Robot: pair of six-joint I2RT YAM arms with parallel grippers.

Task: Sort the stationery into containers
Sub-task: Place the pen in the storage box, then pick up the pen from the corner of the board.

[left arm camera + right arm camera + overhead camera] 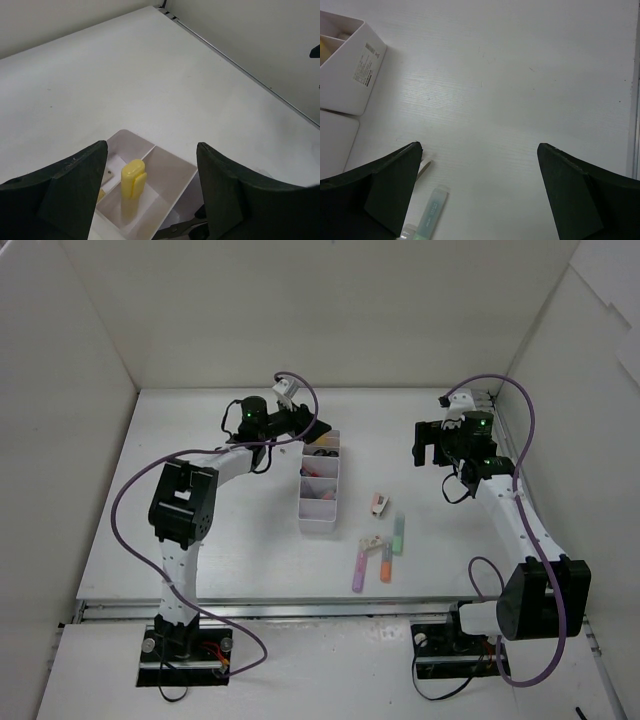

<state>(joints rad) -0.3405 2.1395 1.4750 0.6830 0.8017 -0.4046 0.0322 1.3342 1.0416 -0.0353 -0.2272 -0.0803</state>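
Note:
The white organiser tray (317,524) lies mid-table. My left gripper (316,429) hovers open and empty over its far end. In the left wrist view a yellow highlighter (132,182) stands in a compartment of the tray (172,156) between my open fingers (80,185), and black scissors (186,228) show at the bottom. On the table lie a green highlighter (398,533), an orange one (386,562), a purple one (358,568) and a small stapler and a correction tape. My right gripper (427,445) is open and empty, above and right of them. Its view shows the green highlighter (431,214).
White walls enclose the table on the left, back and right. A metal rail (300,608) runs along the near edge. The right wrist view shows the tray's labelled end wall (355,75) at the upper left and the stapler's tip (424,168) by the left finger.

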